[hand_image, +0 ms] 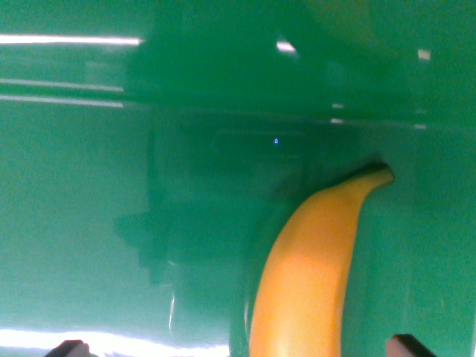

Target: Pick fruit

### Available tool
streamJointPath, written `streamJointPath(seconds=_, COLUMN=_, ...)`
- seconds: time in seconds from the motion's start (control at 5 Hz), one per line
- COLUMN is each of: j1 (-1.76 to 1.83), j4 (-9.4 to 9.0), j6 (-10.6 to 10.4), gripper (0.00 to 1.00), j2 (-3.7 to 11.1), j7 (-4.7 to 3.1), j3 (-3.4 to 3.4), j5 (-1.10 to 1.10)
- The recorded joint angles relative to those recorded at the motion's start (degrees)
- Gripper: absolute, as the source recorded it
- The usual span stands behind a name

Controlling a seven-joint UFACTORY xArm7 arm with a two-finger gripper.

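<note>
Near the wrist view's bottom edge, two dark fingertips of the gripper sit spread wide apart, holding nothing. Between them a yellow banana lies on the glossy green surface, its stem pointing away.

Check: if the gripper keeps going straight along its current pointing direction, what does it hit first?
Most likely the banana, which lies on the glossy green surface between the two dark fingertips at the wrist view's bottom edge. It sits toward the right fingertip, so contact may be off-centre. Depth is unclear from this single view.
</note>
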Motion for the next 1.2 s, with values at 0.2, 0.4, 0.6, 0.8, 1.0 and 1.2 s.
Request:
streamJointPath(seconds=0.2, j1=0.0, j4=0.0, j6=0.0, gripper=0.0, j2=0.0, j7=0.0, j3=0.0, j5=0.0)
streamJointPath(seconds=0.4, j1=-0.08, j4=-1.3, j6=-1.8, gripper=0.0, j2=0.93, j7=-0.38, j3=-0.33, j5=-0.06)
streamJointPath(seconds=0.6, j1=-0.08, j4=-1.3, j6=-1.8, gripper=0.0, j2=0.93, j7=-0.38, j3=-0.33, j5=-0.06)
streamJointPath(seconds=0.8, j1=-0.15, j4=-2.39, j6=-3.3, gripper=0.0, j2=1.72, j7=-0.71, j3=-0.61, j5=-0.12)
streamJointPath(seconds=1.0, j1=-0.15, j4=-2.39, j6=-3.3, gripper=0.0, j2=1.72, j7=-0.71, j3=-0.61, j5=-0.12)
streamJointPath(seconds=1.2, j1=-0.21, j4=-3.31, j6=-4.6, gripper=0.0, j2=2.38, j7=-0.98, j3=-0.85, j5=-0.16)
